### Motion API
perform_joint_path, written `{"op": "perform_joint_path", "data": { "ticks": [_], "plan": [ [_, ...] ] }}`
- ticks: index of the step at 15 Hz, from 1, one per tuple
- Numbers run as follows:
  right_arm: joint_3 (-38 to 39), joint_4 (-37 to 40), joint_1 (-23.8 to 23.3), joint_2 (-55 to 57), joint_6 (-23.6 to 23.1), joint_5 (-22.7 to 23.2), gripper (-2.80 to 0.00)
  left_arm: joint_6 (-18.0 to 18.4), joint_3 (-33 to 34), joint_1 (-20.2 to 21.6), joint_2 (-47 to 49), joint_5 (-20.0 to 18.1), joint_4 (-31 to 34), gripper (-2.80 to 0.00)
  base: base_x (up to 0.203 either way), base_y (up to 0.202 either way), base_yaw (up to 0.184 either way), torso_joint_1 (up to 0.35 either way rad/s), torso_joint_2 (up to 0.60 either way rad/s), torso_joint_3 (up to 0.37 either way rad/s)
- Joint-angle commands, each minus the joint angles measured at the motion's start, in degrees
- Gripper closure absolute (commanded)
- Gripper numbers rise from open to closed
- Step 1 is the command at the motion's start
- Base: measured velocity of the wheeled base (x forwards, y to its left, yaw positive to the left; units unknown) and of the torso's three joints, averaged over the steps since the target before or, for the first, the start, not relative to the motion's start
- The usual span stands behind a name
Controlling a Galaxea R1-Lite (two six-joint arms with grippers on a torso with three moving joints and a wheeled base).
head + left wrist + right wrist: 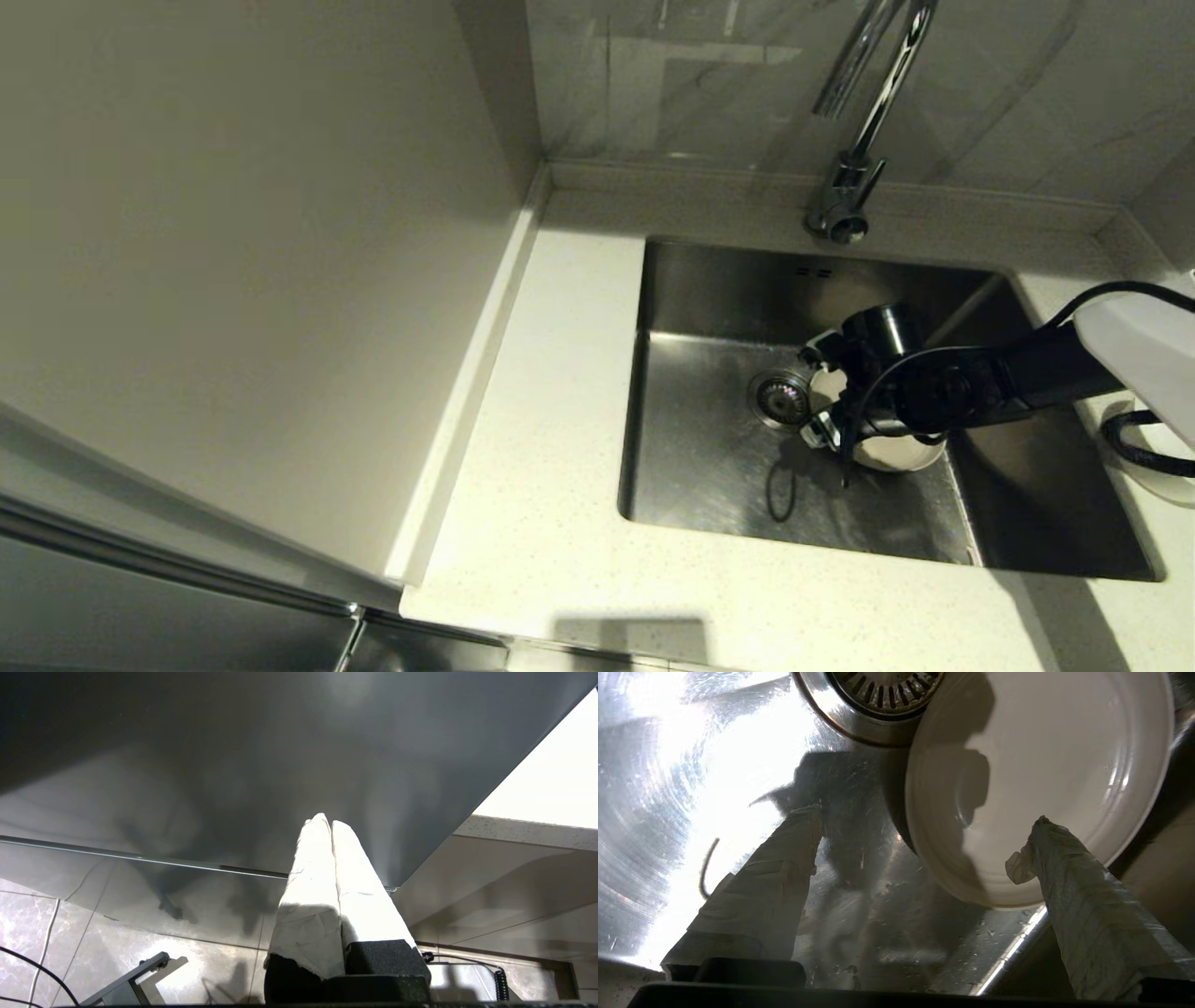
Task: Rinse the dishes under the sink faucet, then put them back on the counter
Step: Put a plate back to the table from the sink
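Cream-white plate point(1041, 770) is lying in the sink point(709, 467) beside the drain point(882, 695); the right gripper point(924, 854) is hovering over it, fingers wide. Retrieval is pending. The left gripper point(329, 830) is parked, fingers together

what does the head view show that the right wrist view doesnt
Only the head view shows the faucet at the back rim, the counter around the sink, the two overflow slots, and the right arm reaching in from the right.

Only the right wrist view shows the right gripper open, one finger over the plate's inside and the other over bare steel, with water droplets on the basin floor.

Both show the plate lying on the sink floor right beside the drain strainer. The left gripper appears in neither.
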Motion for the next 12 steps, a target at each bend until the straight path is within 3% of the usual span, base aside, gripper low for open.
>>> {"op": "perform_joint_path", "data": {
  "ticks": [1,5,12],
  "plan": [
    [-0.60,-1.05,0.05,2.48,0.02,-0.12,-2.80,-0.04,0.00,0.00,-0.18,0.04,-0.02,0.00,0.000,0.000,0.000,0.000,0.00,0.000],
    [-1.68,-6.97,0.16,6.44,-0.05,-1.71,-2.80,-0.04,0.00,0.00,-0.18,0.04,-0.02,0.00,0.000,0.000,0.000,0.000,0.00,0.000],
    [-6.27,-7.63,0.31,11.24,-0.02,-2.26,-2.80,-0.04,0.00,0.00,-0.18,0.04,-0.02,0.00,0.000,0.000,0.000,0.000,0.00,0.000]
  ]
}}
